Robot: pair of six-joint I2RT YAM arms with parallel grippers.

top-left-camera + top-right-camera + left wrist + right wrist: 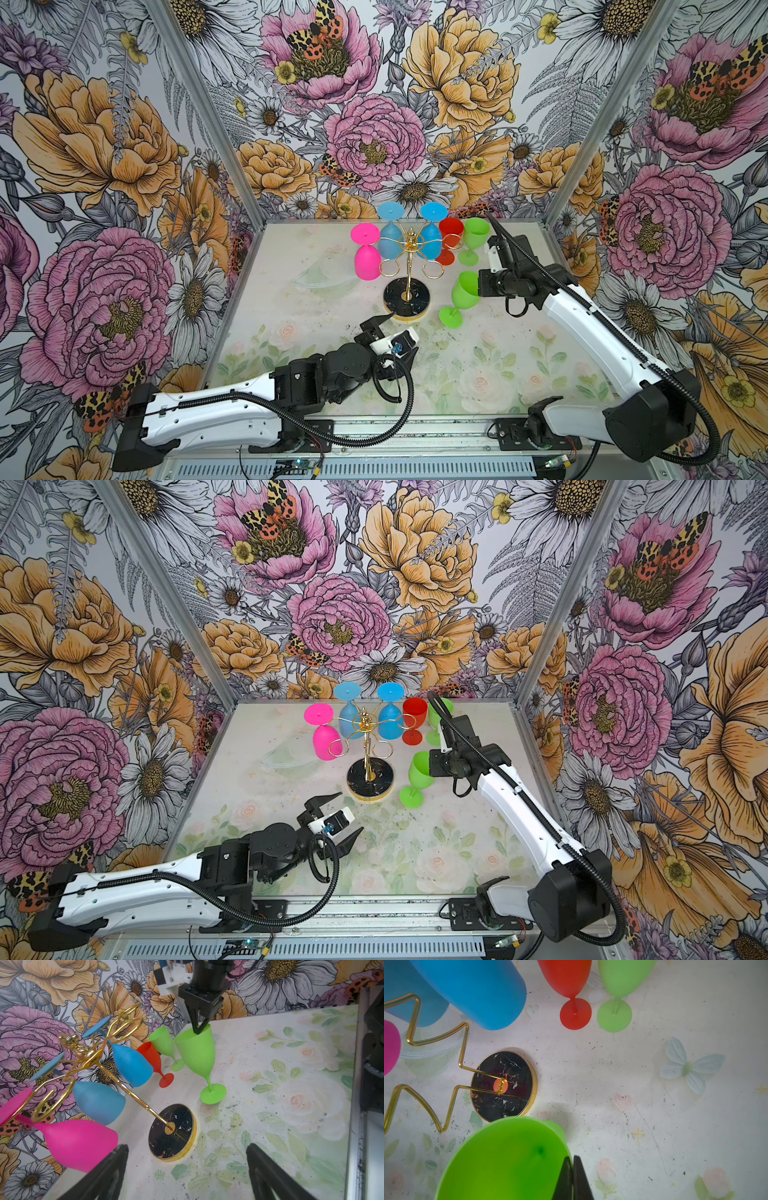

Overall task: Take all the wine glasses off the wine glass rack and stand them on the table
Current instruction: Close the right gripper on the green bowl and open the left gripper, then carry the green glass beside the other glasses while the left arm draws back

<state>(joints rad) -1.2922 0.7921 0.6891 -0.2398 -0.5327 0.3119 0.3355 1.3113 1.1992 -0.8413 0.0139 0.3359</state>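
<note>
1. Setting down looks to be the step in hand. The right tool point(572, 1159) is clenched on the rim of the green wine glass point(197, 1051), one finger inside the bowl and one outside, with the wall pinched between them.
2. The glass hangs under that tool, already off the rack, bowl up and leaning a little. Its foot is down at the tabletop point(498, 365), but I cannot tell whether it rests flat or hovers just above.
3. Just beside the foot, on the side toward the left tool point(351, 812), sits the black base point(504, 1084) of the wine glass rack point(409, 245). Foot and base are near but apart.
4. The left tool is released, its jaws wide and empty. It is well above the tabletop with the base just ahead of its fingertips.
5. Farther out from the right tool, a pink glass point(368, 262) and two blue glasses point(388, 245) hang upside down in the rack's loops. Beyond the right tool, toward the back wall, a red glass point(451, 237) and a second green glass point(476, 235) stand upright, side by side.
6. The next move, as I judge it, calls for levelling the held glass until the foot sits flat. The jaws should then part and rise straight clear of the rim, since any sideways drag could tip the glass toward the base.
</note>
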